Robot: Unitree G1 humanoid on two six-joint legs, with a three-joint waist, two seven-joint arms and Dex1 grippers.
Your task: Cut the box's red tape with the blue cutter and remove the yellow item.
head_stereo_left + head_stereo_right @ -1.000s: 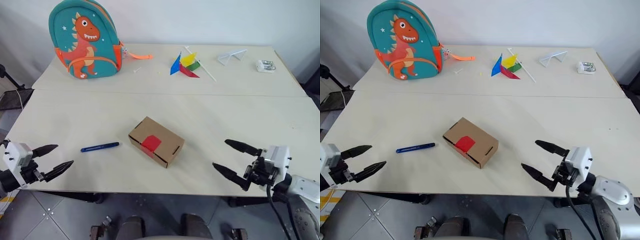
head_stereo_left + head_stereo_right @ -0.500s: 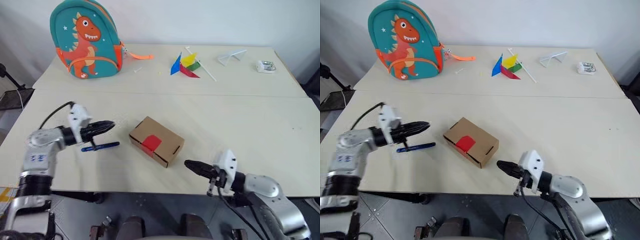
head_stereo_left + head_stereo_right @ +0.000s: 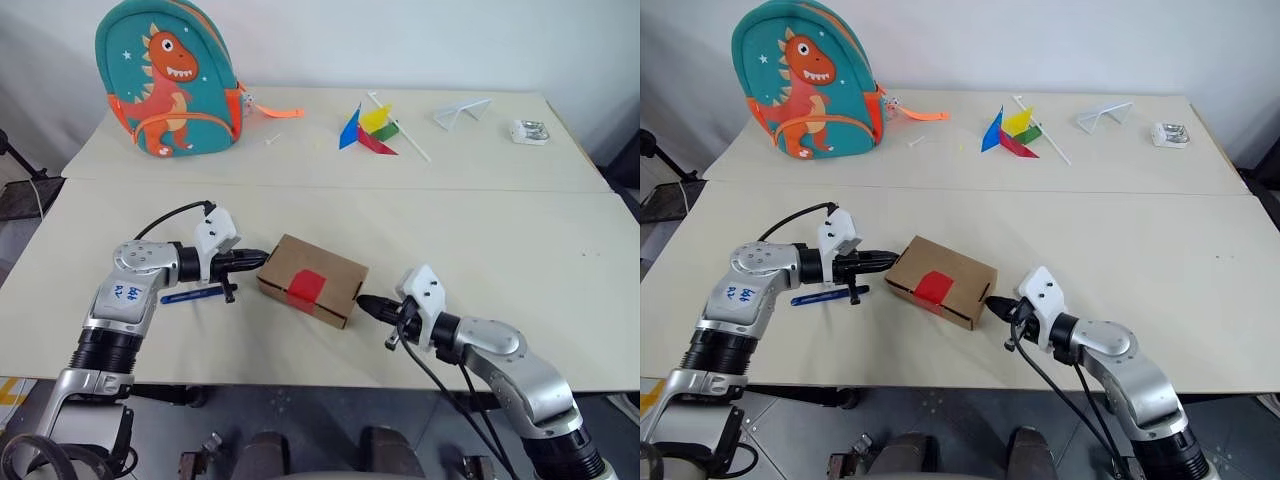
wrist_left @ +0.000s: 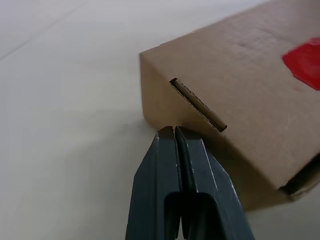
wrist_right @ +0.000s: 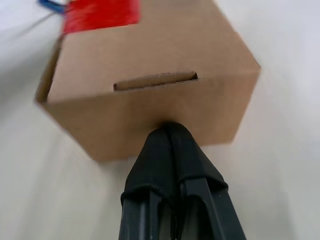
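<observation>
The brown cardboard box (image 3: 325, 272) lies at the middle of the near table, with the red tape (image 3: 307, 286) on its top and front edge. My left gripper (image 3: 262, 257) is shut with its tips against the box's left end (image 4: 200, 75). My right gripper (image 3: 362, 302) is shut too and presses on the right end (image 5: 150, 100), just below the tuck slot. The blue cutter (image 3: 188, 296) rests on the table left of the box, partly under my left gripper. The yellow item is out of view.
A teal dinosaur backpack (image 3: 168, 75) stands at the far left of the rear table. A multicoloured pinwheel (image 3: 368, 130), a white wire stand (image 3: 462, 112) and a small white object (image 3: 530, 131) lie along the back right.
Both arms swung in from the table's near corners to the box's two ends. Both grippers went from open to shut. The box has turned slightly.
</observation>
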